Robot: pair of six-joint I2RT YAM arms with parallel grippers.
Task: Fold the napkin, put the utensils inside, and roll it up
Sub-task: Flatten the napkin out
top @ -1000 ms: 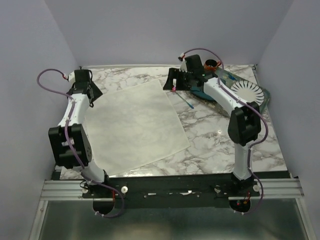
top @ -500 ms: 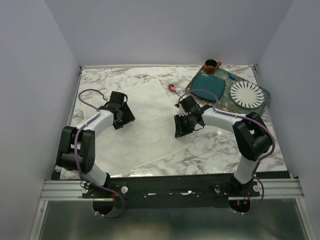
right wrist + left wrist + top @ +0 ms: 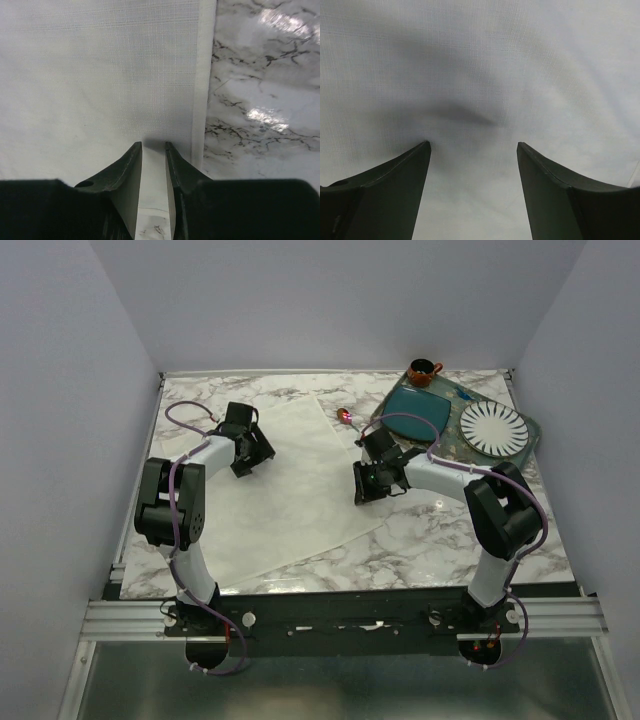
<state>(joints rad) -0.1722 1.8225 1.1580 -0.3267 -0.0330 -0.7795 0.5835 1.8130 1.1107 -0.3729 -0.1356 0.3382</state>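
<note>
Top external: cup (image 3: 423,370), plate (image 3: 492,426) (off napkin (image 3: 290,490))

A marble-patterned tabletop (image 3: 430,530), white with grey-brown veins, fills the middle of the top view. Plain, pale lavender walls box it in: the back wall (image 3: 330,300) at 12 o'clock, the left wall (image 3: 50,440) at 9 o'clock and the right wall (image 3: 600,390) at 3 o'clock. At 6 o'clock a slotted aluminium rail (image 3: 110,620) runs along the table's near edge, and below it lies a dull grey-green panel (image 3: 330,690). The light is even and soft. Glossy highlights (image 3: 267,117) shine on the marble in the right wrist view.
</note>
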